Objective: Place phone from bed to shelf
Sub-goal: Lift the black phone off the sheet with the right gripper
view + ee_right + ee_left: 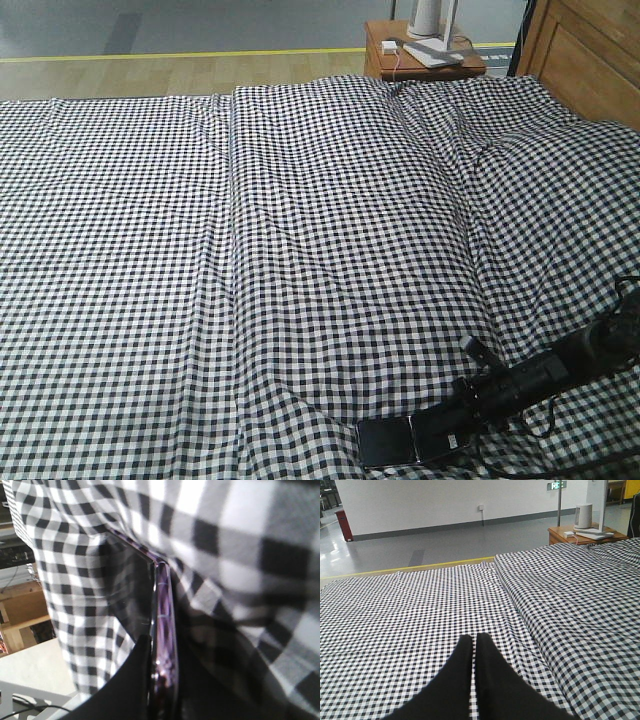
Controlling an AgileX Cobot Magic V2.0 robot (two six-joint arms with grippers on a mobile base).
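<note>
Two arms noted, only the right one low over the wide bed (pixel 300 250) with its black-and-white gingham cover.

Nearest, by the bed's near edge toward its right corner:
- The flat glossy black phone (pixel 395 441) has a crease across the middle and a small white sticker on its right half.
- The right gripper (pixel 462 418) comes in from the right and sits at the phone's right end.
- In the right wrist view the phone shows edge-on, with a pinkish-purple rim up the middle and the glossy face to its left.
- The black fingers (pixel 127 690) sit on either side of that rim, so the jaws are clamped on the phone.
- Checked cloth is bunched close around it. I cannot tell whether the phone is clear of the cover.
- Pale wooden framing (pixel 20 607) shows at that view's left edge, blurred.

Left arm and mid-bed:
- The left gripper (pixel 473 640) is held back well above the cover, pointing nearly level.
- Its two black fingers are pressed together at the tips with nothing between them.
- A long fold (pixel 232 250) runs from the near edge to the far edge.

Far:
- A small reddish-brown bedside table (pixel 378 62) stands beyond the far right corner, carrying white items and a cable.
- The brown wooden headboard (pixel 590 55) runs along the bed's right edge.
- Past the far edge lie a wood-tone floor, a yellow floor line (pixel 150 55), then grey floor and a white wall (pixel 445 500).
</note>
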